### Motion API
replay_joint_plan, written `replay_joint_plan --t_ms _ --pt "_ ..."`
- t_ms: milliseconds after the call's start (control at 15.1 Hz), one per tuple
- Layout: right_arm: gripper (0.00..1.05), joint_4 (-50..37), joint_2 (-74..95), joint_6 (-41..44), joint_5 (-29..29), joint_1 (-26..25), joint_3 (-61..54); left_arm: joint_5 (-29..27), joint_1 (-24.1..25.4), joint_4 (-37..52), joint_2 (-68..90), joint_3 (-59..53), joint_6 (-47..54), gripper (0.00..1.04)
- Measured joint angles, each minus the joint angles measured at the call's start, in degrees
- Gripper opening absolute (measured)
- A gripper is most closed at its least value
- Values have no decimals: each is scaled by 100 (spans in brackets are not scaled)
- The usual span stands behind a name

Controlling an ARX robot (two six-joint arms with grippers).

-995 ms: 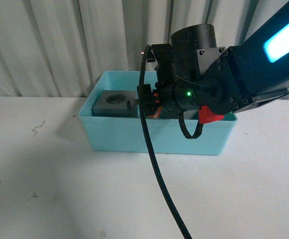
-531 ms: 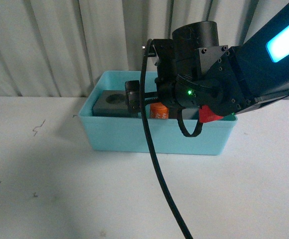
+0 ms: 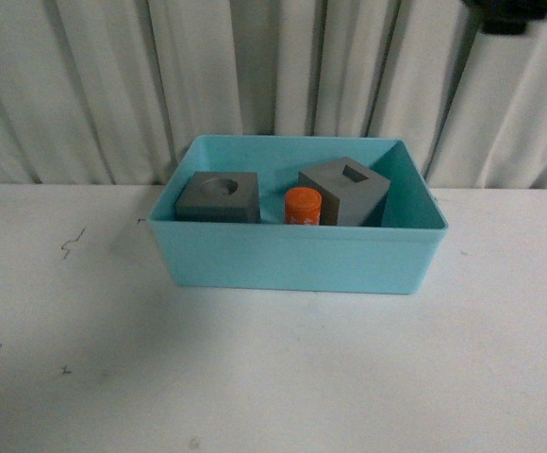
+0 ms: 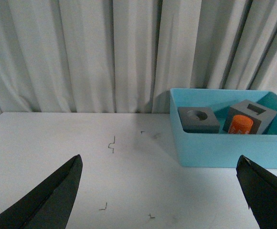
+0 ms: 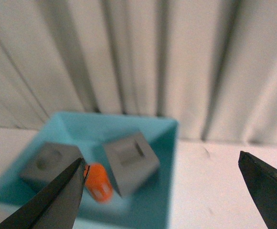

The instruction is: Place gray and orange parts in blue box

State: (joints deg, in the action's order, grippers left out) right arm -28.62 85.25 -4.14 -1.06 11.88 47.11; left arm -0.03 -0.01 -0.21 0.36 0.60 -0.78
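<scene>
Cylinder (image 3: pixel 303 205) between two cubes (image 3: pixel 219 197) inside box (image 3: pixel 292 257).

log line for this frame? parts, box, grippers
parts: round-recess gray cube, orange cylinder, square-recess gray cube all in blue box | left gripper: open, empty | right gripper: open, empty

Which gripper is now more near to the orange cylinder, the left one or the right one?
Right. The right gripper hangs open up and away from the blue box, but nearer to the orange cylinder. The left gripper is open too, high over the table, well off from the box.
</scene>
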Motion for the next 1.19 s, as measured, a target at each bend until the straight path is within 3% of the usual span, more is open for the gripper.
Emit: replay_joint_plan --t_ms 66,199,265,398,464,597,663,995,1061,1128,1194 --pt "98 658 -1060 -120 328 -323 -1014 0 0 0 0 0 0 98" --pt "98 1045 -1635 -269 518 -409 -1467 0 0 0 0 0 0 98" --pt "98 1676 -2549 -511 885 -345 -1998 0 0 0 0 0 0 98" --pt "98 2940 -4155 -1259 1679 483 -2597 0 0 0 0 0 0 98" --pt "98 3086 -4352 -1480 1716 693 -2669 0 0 0 0 0 0 98" --pt "77 651 -4590 -662 1663 372 -3633 -2 0 -7 0 0 -2 98" --pt "66 195 -4787 -223 1521 203 -3954 -2 4 -7 0 0 0 98" --pt "3 595 -5814 343 839 -481 -4341 0 0 -2 0 0 0 98" --pt "2 680 -5958 378 778 -562 -4376 0 0 -2 0 0 0 98" --pt "2 824 -6192 385 236 -1001 -4417 0 0 -2 0 0 0 98" --pt "2 933 -6341 378 192 -1239 -4437 -4 0 -4 0 0 0 98"
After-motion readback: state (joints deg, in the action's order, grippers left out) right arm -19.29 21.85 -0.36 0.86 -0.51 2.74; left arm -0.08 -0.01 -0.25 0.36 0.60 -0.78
